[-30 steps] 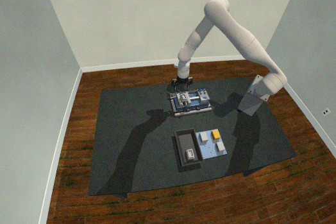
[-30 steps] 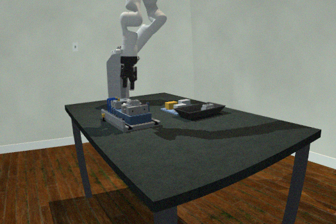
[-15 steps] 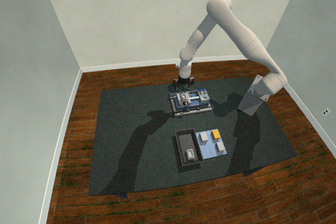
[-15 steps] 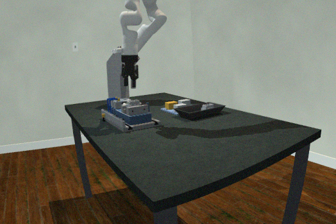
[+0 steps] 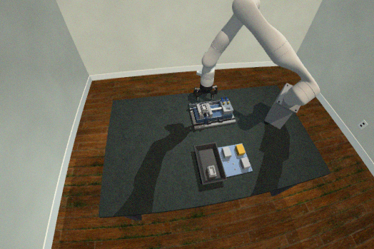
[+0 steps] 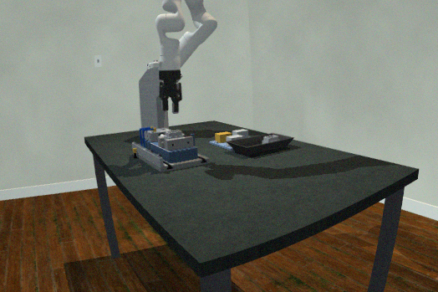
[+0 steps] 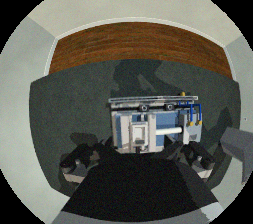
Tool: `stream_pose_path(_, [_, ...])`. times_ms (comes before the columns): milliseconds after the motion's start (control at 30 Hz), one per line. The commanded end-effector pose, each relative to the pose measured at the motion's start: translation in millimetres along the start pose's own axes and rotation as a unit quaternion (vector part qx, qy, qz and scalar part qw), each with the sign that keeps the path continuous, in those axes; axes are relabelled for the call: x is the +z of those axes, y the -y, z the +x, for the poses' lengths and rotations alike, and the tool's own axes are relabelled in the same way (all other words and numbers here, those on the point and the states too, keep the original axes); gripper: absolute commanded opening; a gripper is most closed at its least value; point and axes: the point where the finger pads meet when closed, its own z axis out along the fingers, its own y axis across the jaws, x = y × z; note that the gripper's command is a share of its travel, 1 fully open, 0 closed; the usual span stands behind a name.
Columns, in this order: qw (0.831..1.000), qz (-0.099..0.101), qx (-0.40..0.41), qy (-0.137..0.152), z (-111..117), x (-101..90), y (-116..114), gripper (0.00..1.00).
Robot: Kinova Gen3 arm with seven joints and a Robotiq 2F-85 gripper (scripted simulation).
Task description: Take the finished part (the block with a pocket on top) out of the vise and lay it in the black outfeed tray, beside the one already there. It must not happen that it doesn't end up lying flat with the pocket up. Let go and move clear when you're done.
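Note:
The blue and grey vise (image 5: 213, 114) (image 6: 171, 150) (image 7: 156, 127) stands on the dark table. A grey finished part (image 5: 205, 110) (image 6: 173, 137) (image 7: 135, 132) sits clamped in its jaws. My gripper (image 5: 205, 93) (image 6: 170, 106) is open and empty. It hangs well above the vise, a little behind it in the top view. In the wrist view the fingertips show at the lower left (image 7: 80, 160) and lower right (image 7: 199, 158), with the vise ahead between them. The black outfeed tray (image 5: 200, 168) (image 6: 251, 146) holds one finished part (image 5: 212, 172) (image 6: 271, 138) at its near end.
A light blue pallet (image 5: 233, 168) (image 6: 216, 144) beside the tray carries two grey blanks (image 5: 226, 152) (image 5: 245, 163) and a yellow block (image 5: 240, 149) (image 6: 222, 135). The arm's grey base (image 5: 279, 112) (image 6: 149, 101) stands at the table's right side. The table (image 5: 143, 163) (image 6: 272, 200) has edges all round.

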Motion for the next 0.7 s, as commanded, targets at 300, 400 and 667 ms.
stream_pose_path(300, [1.000,0.006,-0.006,0.008,-7,-6.3,-5,1.00])
stream_pose_path(400, [1.000,0.008,-0.009,0.012,-10,-8.6,-7,1.00])
stream_pose_path(667, [1.000,0.009,-0.010,0.014,-11,-9.2,-8,1.00])
